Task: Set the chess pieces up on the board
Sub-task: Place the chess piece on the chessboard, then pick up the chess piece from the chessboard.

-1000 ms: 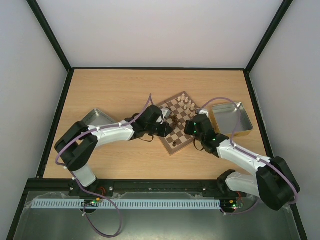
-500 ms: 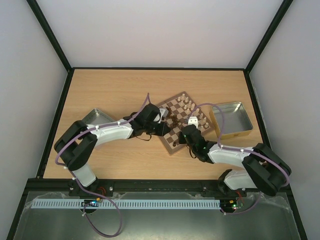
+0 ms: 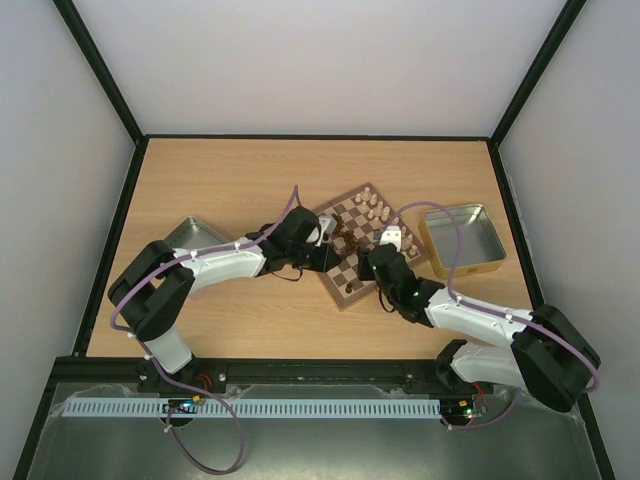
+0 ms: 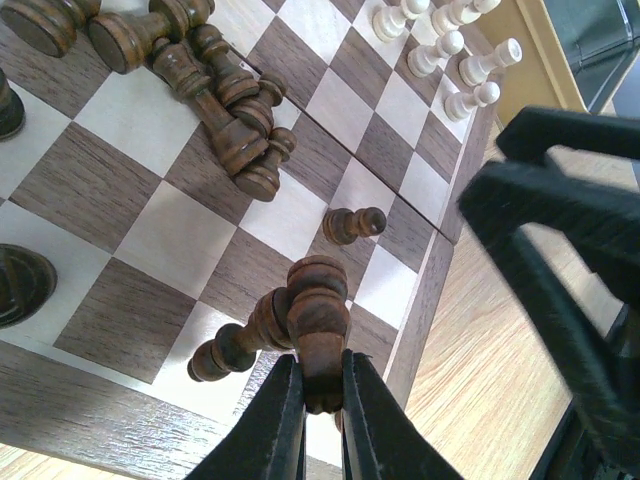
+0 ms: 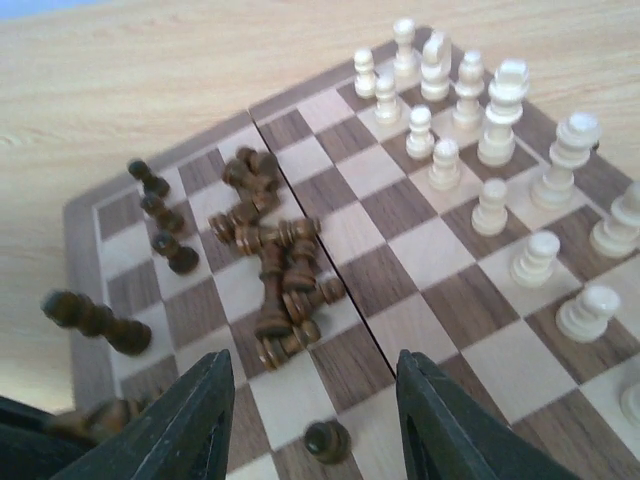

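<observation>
1. Your left tool (image 4: pixel 318 410) is clamped tight on 1 dark piece (image 4: pixel 318 315), pinched at one end and held over the board (image 5: pixel 440 245) near its rim. Another dark piece lies just beside it.
2. Your right tool (image 5: pixel 312 400) hangs over the board with its jaws well apart and nothing held. 1 upright dark pawn (image 5: pixel 327 440) stands on the square below the gap.
3. Of the chess pieces, the cream ones (image 5: pixel 490 205) stand in rows along 1 side of the board. Most dark ones lie in a heap (image 5: pixel 275 280) near the board's middle, and a few stand by the opposite rim.
4. Expect these pieces to be light, stiff and smooth. Being round and turned, they likely roll when lying down and tip easily on their narrow bases.
5. Take each piece across its narrow neck, just under the head, so the pads seat in the waist and cannot slide off.
6. In the heap the bodies cross each other, so start with an outer piece. Pulling a buried one probably scatters its neighbours.
</observation>
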`<control>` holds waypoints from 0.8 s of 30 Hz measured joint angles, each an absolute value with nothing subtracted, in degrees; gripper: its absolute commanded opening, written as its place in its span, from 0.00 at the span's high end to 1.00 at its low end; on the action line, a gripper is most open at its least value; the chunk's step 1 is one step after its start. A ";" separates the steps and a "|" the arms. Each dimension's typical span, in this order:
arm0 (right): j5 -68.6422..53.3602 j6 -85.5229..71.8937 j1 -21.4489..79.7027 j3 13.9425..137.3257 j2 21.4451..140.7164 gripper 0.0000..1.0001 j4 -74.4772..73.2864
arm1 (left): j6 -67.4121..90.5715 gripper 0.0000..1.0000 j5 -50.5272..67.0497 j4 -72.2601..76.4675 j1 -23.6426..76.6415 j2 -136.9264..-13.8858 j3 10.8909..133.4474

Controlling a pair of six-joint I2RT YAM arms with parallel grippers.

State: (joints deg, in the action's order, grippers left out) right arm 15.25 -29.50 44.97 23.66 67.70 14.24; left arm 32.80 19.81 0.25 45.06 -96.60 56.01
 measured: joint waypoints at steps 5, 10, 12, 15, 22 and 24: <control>12.16 -32.27 41.76 30.65 67.20 0.54 5.10 | 32.80 0.97 20.23 0.27 44.88 -96.57 56.34; 6.63 -32.80 39.16 35.99 70.15 0.53 -1.76 | 32.77 0.97 20.58 0.27 44.56 -96.53 56.42; 4.58 -32.80 39.05 37.12 71.70 0.54 -4.05 | 32.77 0.97 20.58 0.25 44.42 -96.51 56.42; 2.15 -32.58 39.00 38.44 74.26 0.58 -6.87 | 32.77 0.97 20.58 0.27 44.25 -96.49 56.42; 0.16 -32.03 39.00 40.36 79.40 0.72 -10.35 | 32.77 0.97 20.82 0.27 43.97 -96.09 56.42; 0.10 -31.94 39.00 40.69 80.49 0.75 -10.72 | 32.77 0.97 20.95 0.25 43.94 -95.90 56.42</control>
State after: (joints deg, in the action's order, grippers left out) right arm 0.10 -31.94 39.00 40.69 80.49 -10.72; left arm 32.77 20.95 0.25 43.94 -95.90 56.42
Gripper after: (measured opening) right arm 0.292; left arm 0.087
